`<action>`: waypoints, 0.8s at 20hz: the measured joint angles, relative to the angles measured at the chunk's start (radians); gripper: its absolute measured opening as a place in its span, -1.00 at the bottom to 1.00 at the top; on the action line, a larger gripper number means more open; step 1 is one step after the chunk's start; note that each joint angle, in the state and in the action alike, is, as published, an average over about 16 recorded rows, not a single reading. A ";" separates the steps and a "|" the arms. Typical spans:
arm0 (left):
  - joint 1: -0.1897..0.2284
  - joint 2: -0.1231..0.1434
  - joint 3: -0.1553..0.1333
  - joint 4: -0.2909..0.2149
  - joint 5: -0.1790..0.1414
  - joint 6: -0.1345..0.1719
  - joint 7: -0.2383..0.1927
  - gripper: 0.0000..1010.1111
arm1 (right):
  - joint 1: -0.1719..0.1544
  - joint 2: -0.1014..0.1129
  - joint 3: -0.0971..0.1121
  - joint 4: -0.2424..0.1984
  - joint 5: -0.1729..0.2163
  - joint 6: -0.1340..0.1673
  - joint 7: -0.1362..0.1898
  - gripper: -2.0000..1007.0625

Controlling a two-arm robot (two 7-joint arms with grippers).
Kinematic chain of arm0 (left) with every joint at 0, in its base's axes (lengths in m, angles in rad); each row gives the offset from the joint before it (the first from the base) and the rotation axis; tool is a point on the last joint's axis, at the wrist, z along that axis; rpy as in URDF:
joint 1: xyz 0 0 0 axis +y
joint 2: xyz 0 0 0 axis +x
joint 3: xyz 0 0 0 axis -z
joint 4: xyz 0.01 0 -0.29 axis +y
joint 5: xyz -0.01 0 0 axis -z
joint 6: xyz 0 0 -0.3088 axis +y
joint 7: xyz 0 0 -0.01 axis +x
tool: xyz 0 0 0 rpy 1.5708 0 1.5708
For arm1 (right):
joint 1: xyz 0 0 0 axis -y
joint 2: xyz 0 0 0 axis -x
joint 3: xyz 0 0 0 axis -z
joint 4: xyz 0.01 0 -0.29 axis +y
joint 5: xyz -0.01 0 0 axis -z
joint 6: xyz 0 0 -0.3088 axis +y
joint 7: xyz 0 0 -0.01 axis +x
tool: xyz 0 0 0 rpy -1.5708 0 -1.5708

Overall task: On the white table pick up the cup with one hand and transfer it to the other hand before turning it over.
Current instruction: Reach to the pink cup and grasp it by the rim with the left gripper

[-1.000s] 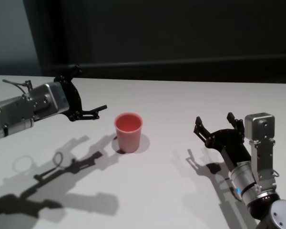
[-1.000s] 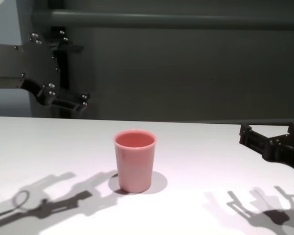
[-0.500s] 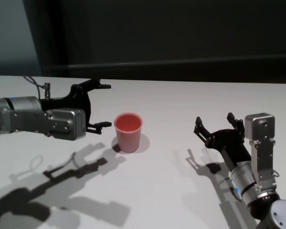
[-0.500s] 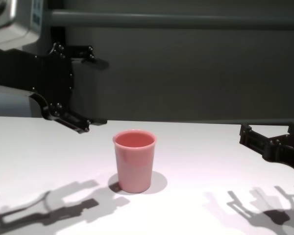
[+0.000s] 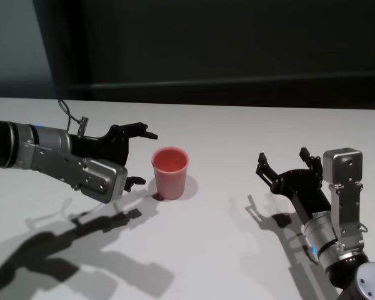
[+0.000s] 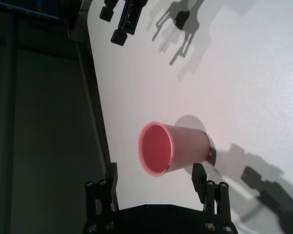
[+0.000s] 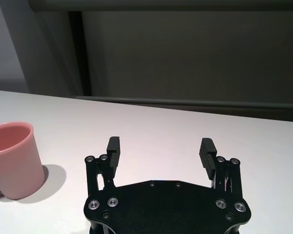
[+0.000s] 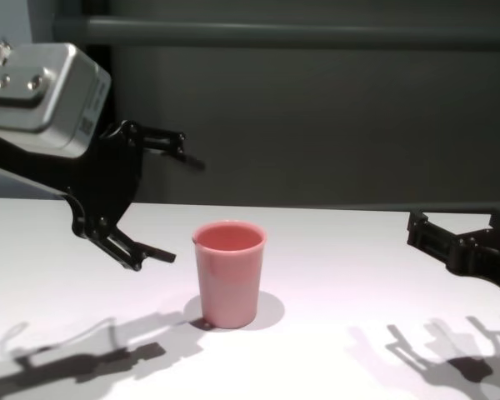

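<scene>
The pink cup (image 5: 170,173) stands upright on the white table (image 5: 225,250), rim up and empty. It also shows in the chest view (image 8: 228,275), the left wrist view (image 6: 180,148) and the right wrist view (image 7: 12,161). My left gripper (image 5: 145,157) is open, turned sideways, just left of the cup, with one finger behind and one in front of the cup's left side, not touching. It shows in the chest view (image 8: 182,210) and its own wrist view (image 6: 155,171). My right gripper (image 5: 282,159) is open and empty, well to the cup's right, also in its wrist view (image 7: 160,145).
A dark wall and rail (image 5: 237,81) run behind the table's far edge. Strong shadows of both arms lie on the table (image 8: 83,358). The right gripper shows far off in the left wrist view (image 6: 124,19).
My left arm has swung down and toward the cup, rolling its open gripper sideways, so its fingers now flank the cup's left side. The cup and right arm have not moved.
</scene>
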 joint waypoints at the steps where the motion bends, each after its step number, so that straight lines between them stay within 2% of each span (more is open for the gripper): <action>1: -0.011 -0.002 0.011 0.007 0.009 -0.008 -0.009 0.98 | 0.000 0.000 0.000 0.000 0.000 0.000 0.000 0.99; 8: -0.088 -0.023 0.086 0.065 0.067 -0.075 -0.060 0.98 | 0.000 0.000 0.000 0.000 0.000 0.000 0.000 0.99; 16: -0.154 -0.057 0.148 0.142 0.116 -0.144 -0.083 0.98 | 0.000 0.000 0.000 0.000 0.000 0.000 0.000 0.99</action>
